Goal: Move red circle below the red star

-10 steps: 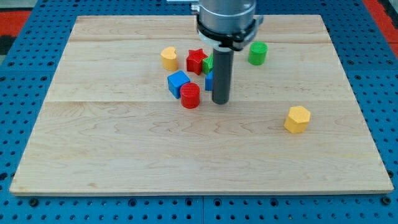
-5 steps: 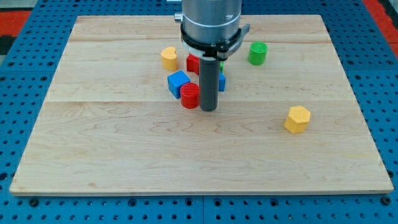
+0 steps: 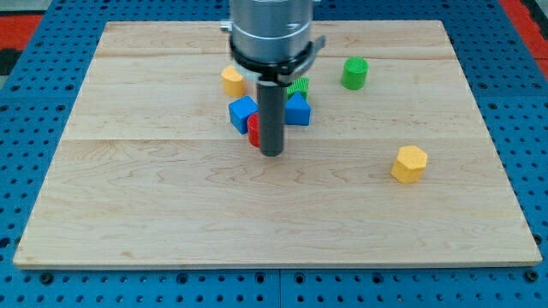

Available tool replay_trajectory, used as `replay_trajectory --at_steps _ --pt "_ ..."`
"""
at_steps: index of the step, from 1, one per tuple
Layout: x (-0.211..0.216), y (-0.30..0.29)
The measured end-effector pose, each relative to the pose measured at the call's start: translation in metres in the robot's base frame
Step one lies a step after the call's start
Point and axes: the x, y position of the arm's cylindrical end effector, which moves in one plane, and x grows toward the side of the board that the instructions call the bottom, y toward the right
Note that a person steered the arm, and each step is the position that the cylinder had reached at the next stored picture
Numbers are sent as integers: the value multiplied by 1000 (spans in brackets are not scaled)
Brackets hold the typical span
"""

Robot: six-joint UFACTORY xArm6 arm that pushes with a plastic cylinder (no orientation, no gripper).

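Observation:
My tip (image 3: 271, 153) is at the board's middle, right in front of the red circle (image 3: 253, 130), which shows only as a red sliver at the rod's left side. The red star is hidden behind the rod and the arm's body. A blue cube (image 3: 242, 112) touches the red circle at its upper left. A second blue block (image 3: 297, 109) stands just right of the rod, with a green star-like block (image 3: 298, 85) behind it.
A yellow block (image 3: 231, 80) stands up-left of the cluster. A green cylinder (image 3: 354, 73) is at the upper right. A yellow hexagon (image 3: 409, 163) lies at the right. The wooden board (image 3: 171, 205) sits on a blue pegboard.
The rod has slid left and slightly down, from right of the red circle to in front of it. It now hides the red star and most of the red circle.

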Motion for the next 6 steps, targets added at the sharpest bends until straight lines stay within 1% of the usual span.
replay_trajectory --at_steps 1,6 --pt "0 -23" --pt "-33 -24"
